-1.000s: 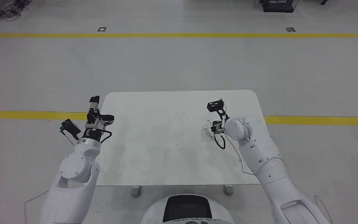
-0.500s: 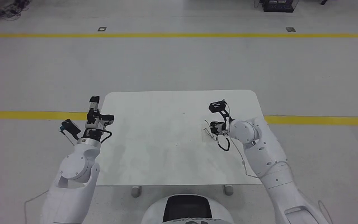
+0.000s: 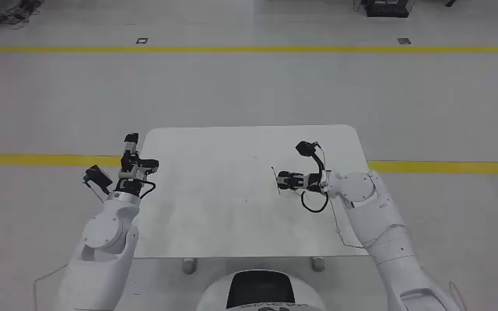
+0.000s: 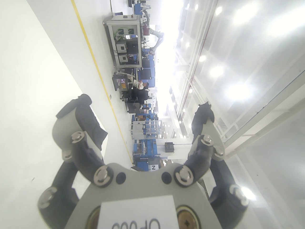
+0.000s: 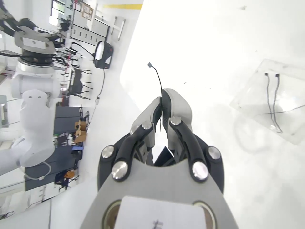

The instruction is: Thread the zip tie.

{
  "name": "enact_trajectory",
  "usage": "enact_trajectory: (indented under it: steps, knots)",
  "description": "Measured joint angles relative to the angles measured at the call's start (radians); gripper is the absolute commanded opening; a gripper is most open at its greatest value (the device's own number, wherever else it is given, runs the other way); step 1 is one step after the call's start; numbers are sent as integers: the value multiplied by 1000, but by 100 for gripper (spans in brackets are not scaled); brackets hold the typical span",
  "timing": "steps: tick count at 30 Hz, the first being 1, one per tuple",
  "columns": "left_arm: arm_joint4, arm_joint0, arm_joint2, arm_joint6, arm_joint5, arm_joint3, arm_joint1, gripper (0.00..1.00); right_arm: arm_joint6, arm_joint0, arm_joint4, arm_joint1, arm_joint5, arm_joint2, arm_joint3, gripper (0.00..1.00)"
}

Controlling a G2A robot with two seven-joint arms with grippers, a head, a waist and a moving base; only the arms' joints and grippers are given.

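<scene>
My right gripper [image 5: 162,101] is shut on a thin black zip tie [image 5: 157,76]; the tie's head end sticks out past the fingertips over the white table [image 5: 214,36]. From above, the right gripper [image 3: 282,179] sits over the table's right half, pointing toward the middle, with the zip tie [image 3: 274,172] a faint line at its tip. My left gripper [image 4: 143,108] is open with nothing between its fingers, pointing away from the table. It shows in the top view as the left gripper [image 3: 130,145] at the table's left edge.
A clear plastic tray [image 5: 274,96] lies on the table near the right gripper, with more black zip ties [image 5: 271,101] in it. The table [image 3: 233,210] is white, with the floor's yellow line [image 3: 233,49] beyond.
The right arm has turned and swung its gripper inward toward the table's middle, carrying the zip tie. The left arm has stayed still.
</scene>
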Motion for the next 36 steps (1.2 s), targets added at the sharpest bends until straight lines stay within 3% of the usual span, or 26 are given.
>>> enact_trajectory:
  steps: [14, 17, 21, 24, 26, 28, 32, 34, 36]
  knots:
    - [12, -2, 4, -7, -2, -7, 1, 100, -21, -9, 3, 0, 8, -5, -1, 0]
    - [167, 5, 37, -55, -8, -75, 9, 100, -37, -10, 27, 2, 28, -11, 13, 0]
    - [496, 32, 124, -108, 22, -176, 16, 100, -44, -7, 79, 3, 51, -17, 42, 0]
    - [653, 41, 196, -93, 9, -218, 12, 100, -36, -1, 123, 4, 56, -21, 68, 0]
    - [650, 41, 205, -57, -4, -217, 8, 100, -39, 1, 123, 4, 57, -21, 71, 0]
    - [603, 41, 203, -57, -4, -215, 8, 100, -39, 1, 121, 4, 57, -21, 71, 0]
    - [601, 40, 204, -61, -4, -217, 9, 100, -39, 0, 121, 4, 57, -21, 70, 0]
    - [651, 37, 219, -77, -20, -232, 11, 100, -54, -7, 123, 4, 64, -29, 68, 0]
    - [771, 43, 251, -85, -36, -258, 13, 100, -62, -6, 136, 3, 75, -39, 71, 0]
